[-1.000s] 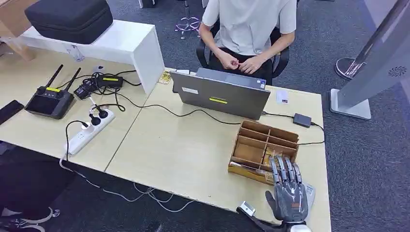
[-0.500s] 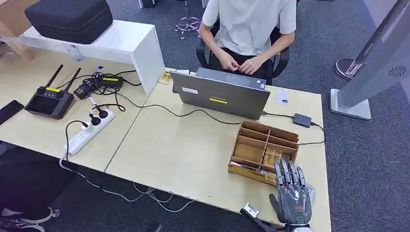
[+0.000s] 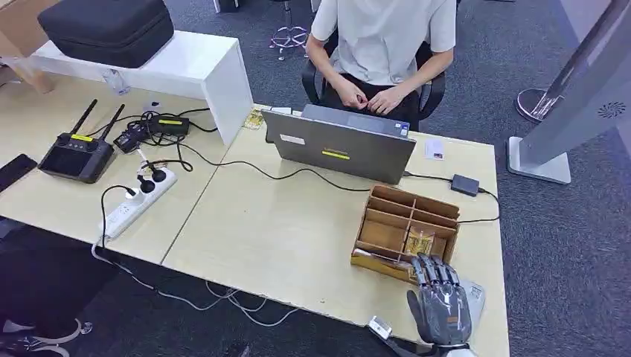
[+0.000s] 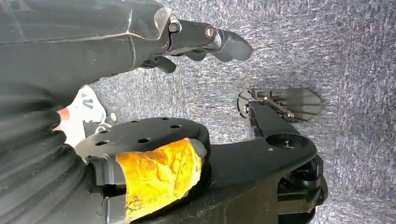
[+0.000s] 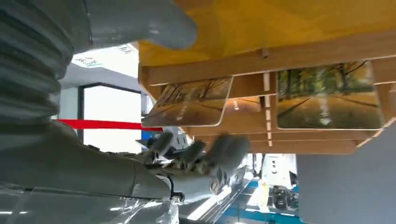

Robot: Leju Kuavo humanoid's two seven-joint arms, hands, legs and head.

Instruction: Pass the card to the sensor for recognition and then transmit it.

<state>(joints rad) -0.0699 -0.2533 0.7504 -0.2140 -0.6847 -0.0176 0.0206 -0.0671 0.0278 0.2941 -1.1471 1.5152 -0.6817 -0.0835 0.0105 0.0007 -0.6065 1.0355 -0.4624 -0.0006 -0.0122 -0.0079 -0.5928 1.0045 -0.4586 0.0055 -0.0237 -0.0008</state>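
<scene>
The robot's grey right hand (image 3: 440, 306) hovers at the near edge of the pale wooden table (image 3: 283, 238), just in front of the compartmented wooden card box (image 3: 405, 232), which serves as landmark throughout. Its fingers (image 3: 431, 271) are curled forward, tips at the box's near wall; in the right wrist view the hand (image 5: 187, 158) is blurred and grips nothing, thumb apart from the fingers. Landscape-printed cards (image 5: 327, 95) lie in the box's near compartments, one (image 5: 191, 102) tilted against a divider. The left hand (image 4: 205, 42) hangs over grey carpet, fingers nearly straight, holding nothing. Beyond the box lies a small black power adapter (image 3: 464, 184) on a cable; left of that stands an open grey laptop (image 3: 338, 152). Farther still, a seated person in a white shirt (image 3: 383, 37) faces the table.
</scene>
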